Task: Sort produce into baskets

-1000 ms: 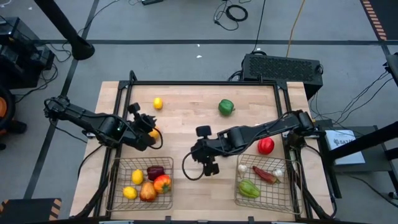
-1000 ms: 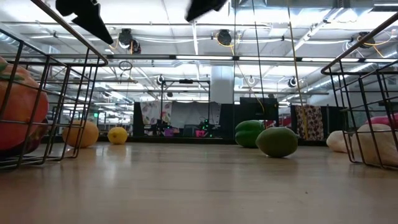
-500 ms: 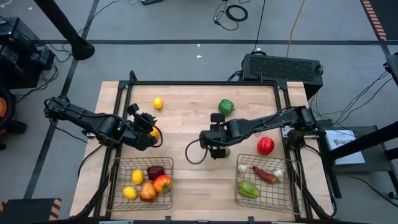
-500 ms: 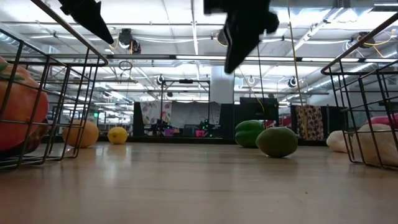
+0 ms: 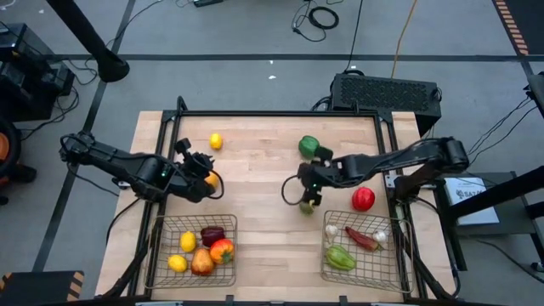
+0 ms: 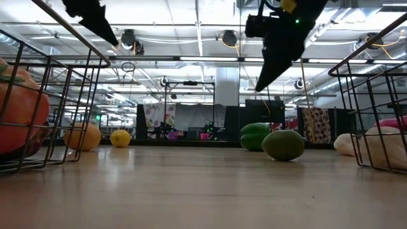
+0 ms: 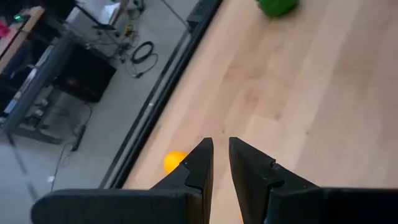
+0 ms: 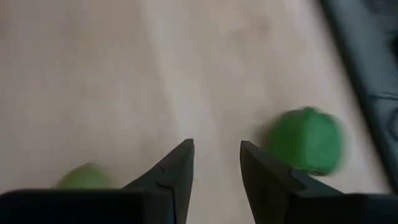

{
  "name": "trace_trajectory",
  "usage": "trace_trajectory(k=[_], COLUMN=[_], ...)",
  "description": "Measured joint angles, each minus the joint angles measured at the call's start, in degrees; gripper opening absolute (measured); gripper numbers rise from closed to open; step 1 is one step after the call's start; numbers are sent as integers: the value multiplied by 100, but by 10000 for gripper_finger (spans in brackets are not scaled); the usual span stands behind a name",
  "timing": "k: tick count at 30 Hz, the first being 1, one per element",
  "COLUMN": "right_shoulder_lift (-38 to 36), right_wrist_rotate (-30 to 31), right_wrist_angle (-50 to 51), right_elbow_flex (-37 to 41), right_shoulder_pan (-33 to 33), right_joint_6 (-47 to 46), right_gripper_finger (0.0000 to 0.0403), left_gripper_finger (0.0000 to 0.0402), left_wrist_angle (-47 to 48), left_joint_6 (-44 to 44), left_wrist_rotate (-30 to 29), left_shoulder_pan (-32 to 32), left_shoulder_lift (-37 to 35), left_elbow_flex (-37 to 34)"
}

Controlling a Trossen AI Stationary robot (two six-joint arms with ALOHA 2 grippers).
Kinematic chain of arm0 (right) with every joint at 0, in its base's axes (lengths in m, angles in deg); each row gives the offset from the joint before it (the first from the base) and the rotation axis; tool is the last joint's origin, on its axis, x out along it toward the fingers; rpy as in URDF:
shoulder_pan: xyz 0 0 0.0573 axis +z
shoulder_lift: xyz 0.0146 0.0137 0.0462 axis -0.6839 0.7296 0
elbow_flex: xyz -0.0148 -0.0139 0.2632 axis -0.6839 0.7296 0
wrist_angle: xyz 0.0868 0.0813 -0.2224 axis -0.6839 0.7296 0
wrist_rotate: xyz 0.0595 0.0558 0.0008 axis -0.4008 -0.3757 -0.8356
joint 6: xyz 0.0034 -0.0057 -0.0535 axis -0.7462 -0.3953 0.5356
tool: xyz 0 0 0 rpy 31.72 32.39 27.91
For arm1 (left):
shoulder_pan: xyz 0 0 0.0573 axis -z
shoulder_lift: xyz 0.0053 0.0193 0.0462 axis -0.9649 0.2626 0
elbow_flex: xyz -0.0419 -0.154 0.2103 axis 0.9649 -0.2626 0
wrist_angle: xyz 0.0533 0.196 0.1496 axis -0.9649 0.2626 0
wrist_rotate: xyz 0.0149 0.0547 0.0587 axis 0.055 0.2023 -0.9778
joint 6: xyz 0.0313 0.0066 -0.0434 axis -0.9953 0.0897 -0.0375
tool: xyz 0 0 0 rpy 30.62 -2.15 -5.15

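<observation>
Loose produce lies on the wooden table: a yellow lemon (image 5: 216,141), a dark green pepper (image 5: 308,146), a red apple (image 5: 363,199), a pale green fruit (image 5: 306,207) and an orange (image 5: 211,180). My right gripper (image 5: 307,195) hangs open above the table just on the far side of the pale green fruit (image 8: 90,176), with the green pepper (image 8: 308,140) beyond it. My left gripper (image 5: 208,179) hovers over the orange, its fingers (image 7: 221,144) a narrow gap apart with nothing between them. Both wire baskets stand at the near edge, the left basket (image 5: 161,255) and the right basket (image 5: 395,255).
The left basket holds lemons, a dark red piece and orange-red pieces (image 5: 212,251). The right basket holds white garlic, a red chili (image 5: 361,238) and a green pepper (image 5: 340,257). Bare wood lies between the baskets and across the table's middle (image 5: 255,170).
My right gripper has swung from the table's near middle toward the right and far side, sinking and rolling as it went. It now hangs by the pale green fruit. The produce has not moved.
</observation>
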Motion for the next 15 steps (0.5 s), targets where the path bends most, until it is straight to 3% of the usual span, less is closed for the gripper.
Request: trace_trajectory(k=[6,12,15], right_shoulder_lift=[-246,-246,-246], right_wrist_rotate=[584,455,12], right_wrist_angle=[-66,-17,-45], right_elbow_flex=[51,51,51], right_shoulder_pan=[-592,-1209,-1336], right_joint_6=[288,629,331], right_gripper_finger=[133,137,137], left_gripper_finger=[61,61,61], left_wrist_angle=[-483,-1266,-1216], left_joint_6=[-410,-1427,-2114], left_wrist_rotate=[-64,-64,-72], left_shoulder_pan=[-397,-735,-807], left_shoulder_lift=[2,14,18], left_elbow_flex=[-43,-164,-168])
